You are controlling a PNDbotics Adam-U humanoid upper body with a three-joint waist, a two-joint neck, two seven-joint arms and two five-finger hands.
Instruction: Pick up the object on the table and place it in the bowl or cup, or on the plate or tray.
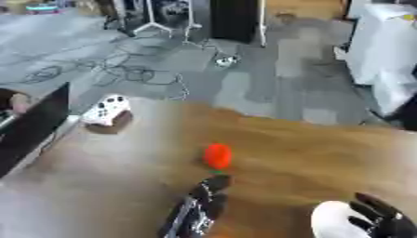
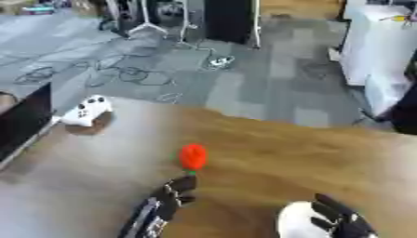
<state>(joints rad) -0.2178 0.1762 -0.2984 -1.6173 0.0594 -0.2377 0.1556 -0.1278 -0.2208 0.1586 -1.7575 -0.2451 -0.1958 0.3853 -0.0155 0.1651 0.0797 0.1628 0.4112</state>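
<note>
the red thing [image 1: 218, 155] lies on the bench [image 1: 309, 148] untouched, left robot hand [image 1: 210, 188] at six o'clock beneath it, fingers curled and empty, while right robot hand [image 1: 383, 218] is at the right edge of a white dish [image 1: 334, 218].

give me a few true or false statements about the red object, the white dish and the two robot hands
1. The red object is on the wooden table. True.
2. The left robot hand is below the red object in the view. True.
3. The red object is already in the white dish. False: it lies apart from the dish, up and to the left.
4. The right robot hand is far from the dish. False: it is at the dish's right edge.
</note>
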